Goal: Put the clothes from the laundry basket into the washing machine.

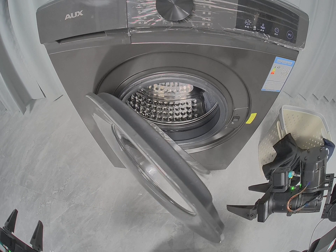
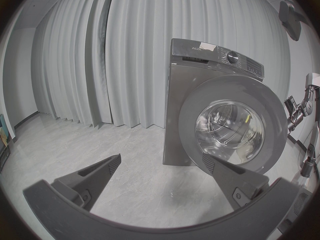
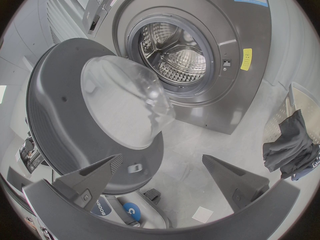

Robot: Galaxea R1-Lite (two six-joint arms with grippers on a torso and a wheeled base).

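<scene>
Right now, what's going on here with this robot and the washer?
The grey front-loading washing machine has its round glass door swung open, and its steel drum looks empty. Dark clothes hang over the rim of the white perforated laundry basket on the floor beside the machine, on the robot's right. The robot's right hand is open and empty, low between door and basket; its left hand, also open, sits low on the other side. Nothing is loaded yet.

Clothes (image 1: 285,151) on laundry basket (image 1: 308,123) rim, right of washing machine (image 1: 87,63)
</scene>
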